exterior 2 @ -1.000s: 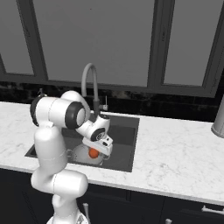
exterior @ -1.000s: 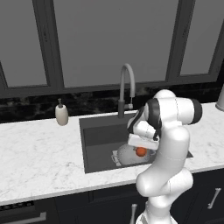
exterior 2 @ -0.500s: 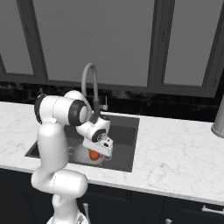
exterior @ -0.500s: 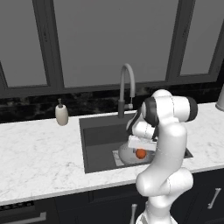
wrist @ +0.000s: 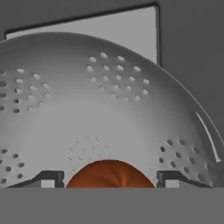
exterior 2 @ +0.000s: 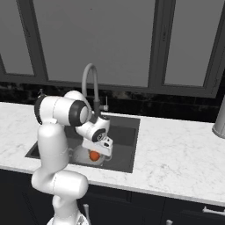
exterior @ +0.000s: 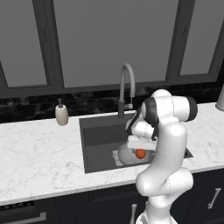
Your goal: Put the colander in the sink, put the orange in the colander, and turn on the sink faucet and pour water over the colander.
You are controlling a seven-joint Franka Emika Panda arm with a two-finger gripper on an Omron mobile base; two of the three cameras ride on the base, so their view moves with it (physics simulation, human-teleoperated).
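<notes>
**Pincer over the orange, inside the colander**

The two-finger pincer (wrist: 109,178) stands with its dark tips apart, one on each side of the small round bright orange fruit (wrist: 109,175). Whether the tips touch the fruit I cannot tell: only their ends and the fruit's top rise above the bottom edge of the hand view. Just beyond the tips curves the inner wall of the round grey metal colander (wrist: 109,109), pierced with clusters of small holes; its handles are cut off. Past its rim lies a pale square drain plate (wrist: 131,26), partly covered, on the floor of the large rectangular dark grey sink (wrist: 192,43).

From the base views the hand (exterior: 139,143) hides most of the colander (exterior: 123,155); the orange (exterior: 140,153) peeks out beneath it. Behind the hand rises the tall grey gooseneck faucet (exterior: 124,87). Well off to the pincer's left, a small beige soap dispenser (exterior: 61,113) stands on the white marbled counter (exterior: 39,153).
</notes>
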